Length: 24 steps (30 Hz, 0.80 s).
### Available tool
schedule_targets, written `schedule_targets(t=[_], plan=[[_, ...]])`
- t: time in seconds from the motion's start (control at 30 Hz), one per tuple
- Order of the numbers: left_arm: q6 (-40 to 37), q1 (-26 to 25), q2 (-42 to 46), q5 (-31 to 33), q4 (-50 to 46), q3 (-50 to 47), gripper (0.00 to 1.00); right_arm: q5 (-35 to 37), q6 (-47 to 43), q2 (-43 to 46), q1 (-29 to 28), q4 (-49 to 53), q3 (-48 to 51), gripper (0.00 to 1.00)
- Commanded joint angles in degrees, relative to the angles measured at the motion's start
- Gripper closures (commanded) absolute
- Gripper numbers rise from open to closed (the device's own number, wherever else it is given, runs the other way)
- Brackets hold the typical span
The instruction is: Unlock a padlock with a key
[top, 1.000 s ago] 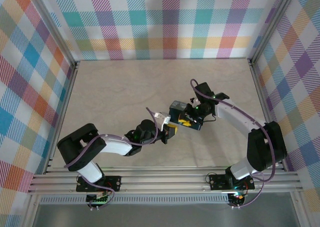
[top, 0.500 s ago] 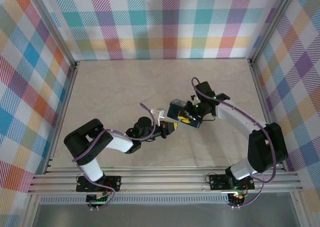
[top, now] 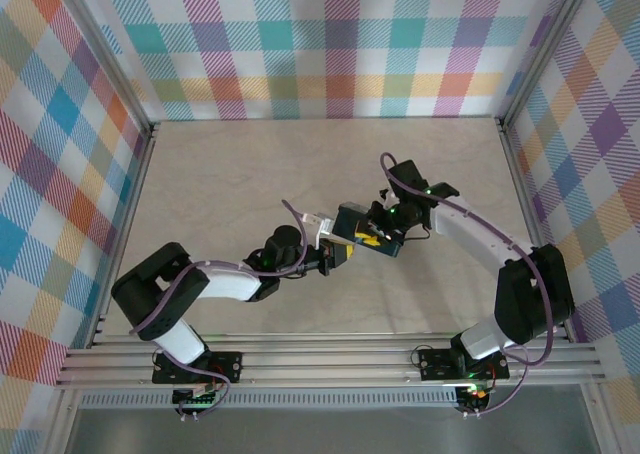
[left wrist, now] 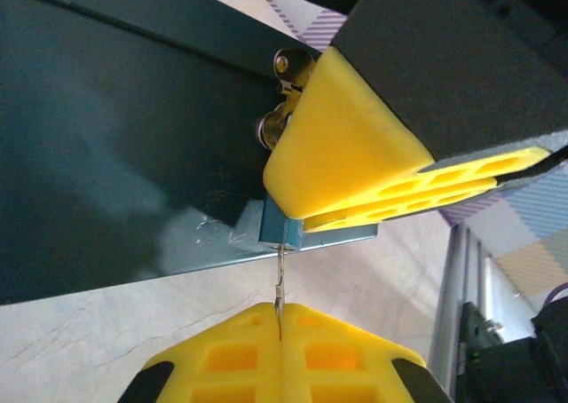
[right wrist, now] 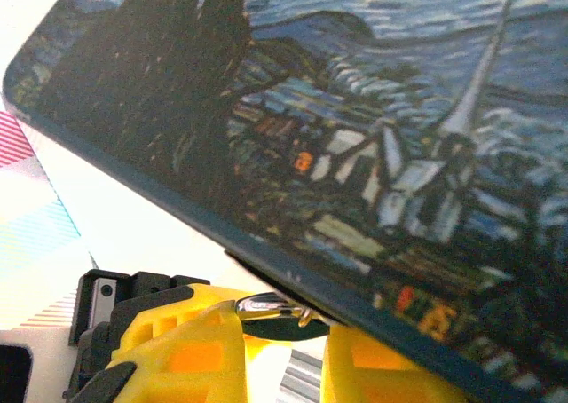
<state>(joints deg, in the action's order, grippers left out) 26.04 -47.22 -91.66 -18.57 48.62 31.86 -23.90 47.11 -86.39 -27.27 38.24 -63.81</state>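
The left claw point(left wrist: 280, 321) is clenched, its two yellow fingertips pressed flat together on the key point(left wrist: 280, 283), a thin grey sliver that stands straight out from the seam between them. Just beyond the tips, the key's far end meets the bottom edge of the padlock point(left wrist: 274, 230), whose small blue body shows as a corner and a narrow strip. How far the key has gone in cannot be told. Most of the padlock is covered by a yellow finger point(left wrist: 355, 154) of the right claw point(right wrist: 280, 354), which faces the left claw from the opposite side and is closed on the padlock. In the right wrist view a thin silvery loop point(right wrist: 266, 307) sits in the gap between that claw's two fingers, touching the lower edge of the tin point(right wrist: 355, 119). The tin, dark blue with a swirling night-sky painting, lies directly past the right claw's fingertips and to the left of the left claw's, its plain dark side close against the padlock. Two small metal fittings point(left wrist: 286, 66) stand out where padlock and tin meet. From above, the two claws meet tip to tip beside the tin, around the middle of the pale surface point(top: 230, 174). Plaid walls point(top: 340, 44) enclose the surface on three sides
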Motion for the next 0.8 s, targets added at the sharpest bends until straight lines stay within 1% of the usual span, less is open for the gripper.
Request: schedule_targets(t=[0.0, 0.07, 0.13, 0.27, 0.4, 0.47, 0.6, 0.77], plan=[[-9.1, -2.4, 4.7, 1.3, 3.0, 3.9, 1.0, -0.4, -0.8, -2.4, -1.7, 3.0, -1.1, 1.0], [-9.6, -3.4, 4.7, 2.4, 2.7, 3.9, 1.0, -0.1, -0.4, -2.8, -2.2, 2.8, -1.5, 1.0], [-7.9, -3.7, 4.2, 2.4, 3.8, 4.1, 1.0, 0.1, 0.0, -3.2, -2.8, 2.5, -1.8, 1.0], [-1.1, -2.7, 2.9, 3.1, 9.5, 3.1, 1.0, 1.1, 0.1, -3.4, -3.4, 2.4, -1.5, 1.0], [5.4, -1.4, 1.3, 2.4, 16.1, 2.7, 1.0, 3.1, 0.1, -3.0, -4.1, 3.1, -0.9, 1.0], [7.5, -1.3, 0.7, 2.0, 16.9, 3.6, 1.0, 4.5, -0.2, -3.1, -4.6, 3.8, -1.1, 1.0], [8.9, -1.3, 0.2, 2.9, 17.5, 4.5, 1.0, 7.1, -0.7, -3.2, -5.6, 4.6, -1.8, 1.0], [6.2, -1.4, -1.8, 3.7, 16.7, 5.5, 1.0, 5.2, -0.2, -3.4, -5.9, 3.1, -1.0, 1.0]])
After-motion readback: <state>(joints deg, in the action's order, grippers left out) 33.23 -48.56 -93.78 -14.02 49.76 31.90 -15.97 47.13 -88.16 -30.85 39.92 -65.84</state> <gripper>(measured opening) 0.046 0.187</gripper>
